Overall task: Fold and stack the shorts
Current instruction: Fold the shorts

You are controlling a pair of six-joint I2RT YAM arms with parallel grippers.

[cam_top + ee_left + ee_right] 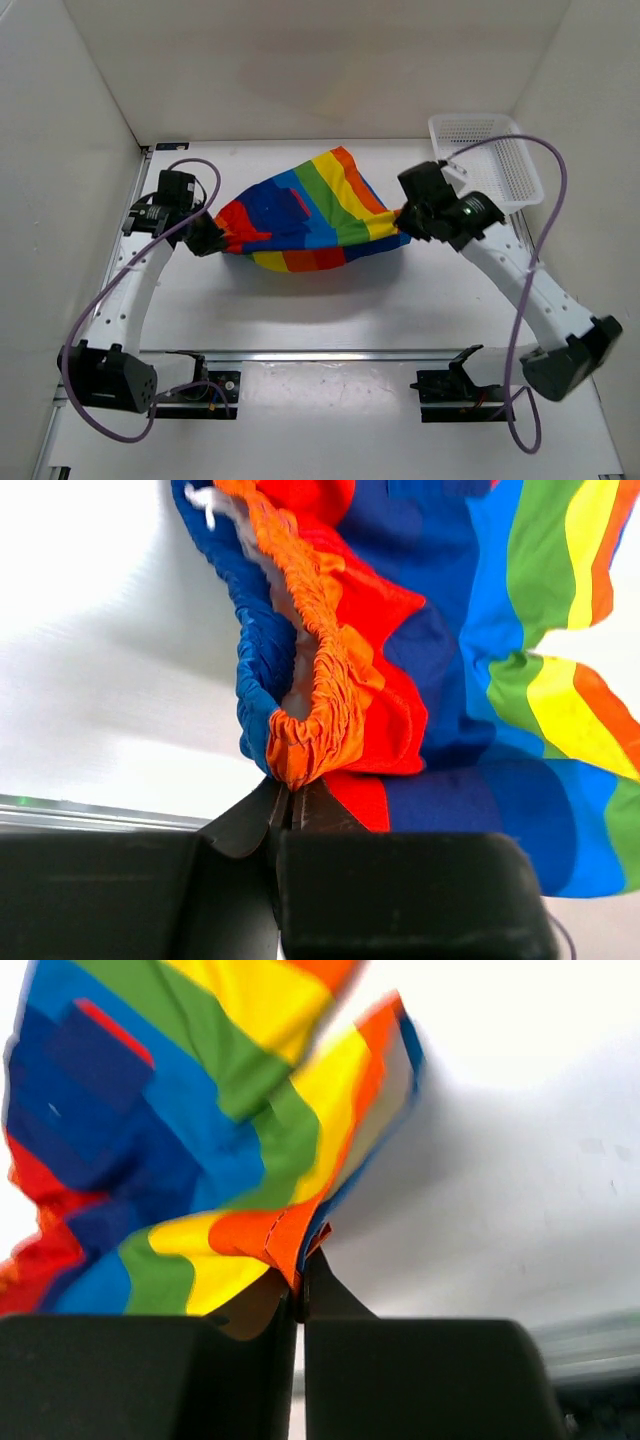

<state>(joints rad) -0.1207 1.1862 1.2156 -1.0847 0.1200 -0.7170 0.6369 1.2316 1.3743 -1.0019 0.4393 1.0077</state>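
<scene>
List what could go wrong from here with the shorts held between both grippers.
1. The left gripper pinches only the tip of the gathered waistband of the shorts; it might slip out.
2. The right gripper holds just a thin hem corner, likewise insecure.
3. The cloth sags bunched between them, so it may land creased.

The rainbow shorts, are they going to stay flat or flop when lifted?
Likely floppy: the shorts drape and bunch between the left tool and right tool. Probably light, since small pinches at the edges seem enough to hold them up.
</scene>
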